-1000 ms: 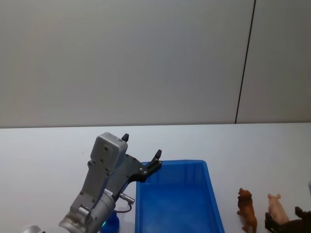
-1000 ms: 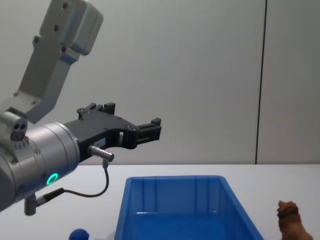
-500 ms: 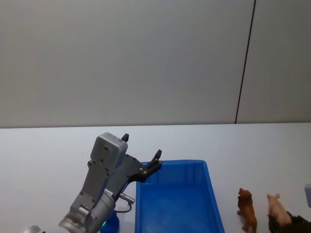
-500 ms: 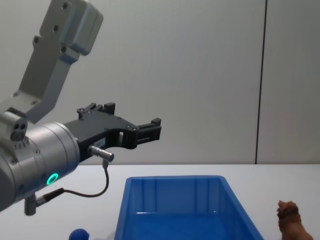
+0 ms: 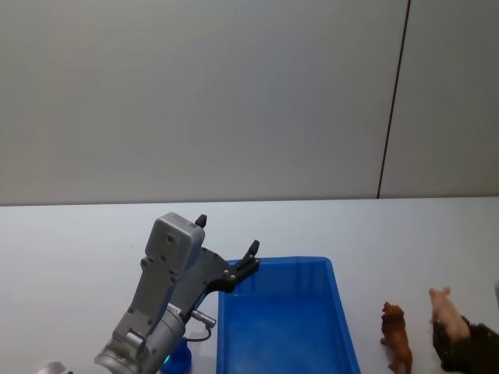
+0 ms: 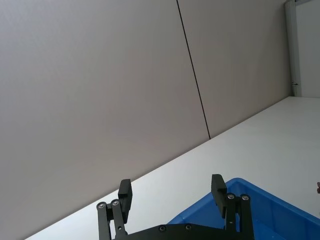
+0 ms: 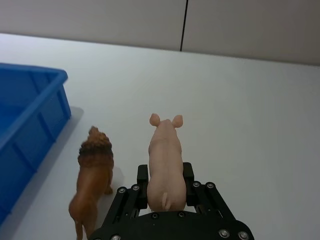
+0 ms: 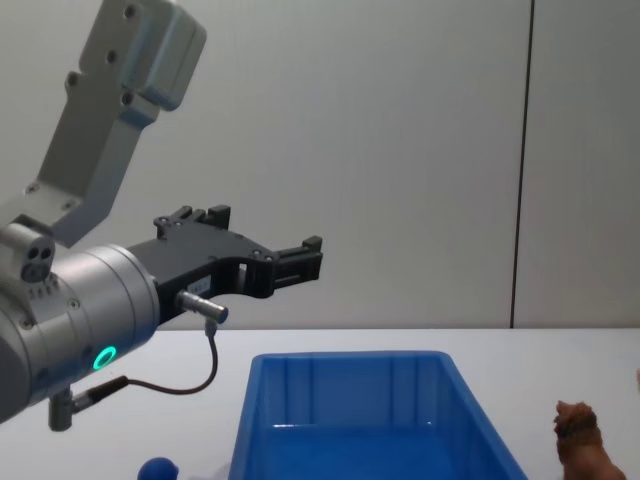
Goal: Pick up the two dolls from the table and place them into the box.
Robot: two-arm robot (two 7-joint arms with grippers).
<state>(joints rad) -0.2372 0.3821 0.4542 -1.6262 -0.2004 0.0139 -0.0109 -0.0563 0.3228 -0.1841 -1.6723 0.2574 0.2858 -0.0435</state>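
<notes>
While your right end effector (image 7: 165,174) is closed on the rump of a pink pig (image 7: 164,147), the lion (image 7: 93,172) stands on the worktop (image 7: 250,100) just beside it, between pig and bin (image 7: 31,125). Your left end effector (image 6: 171,186) hangs wide open and empty above the bin's far left corner, and the blue toy (image 8: 158,468) sits just left of the bin

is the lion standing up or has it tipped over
Standing: the lion is upright on its legs on the table, beside the pig held in the right gripper.
</notes>
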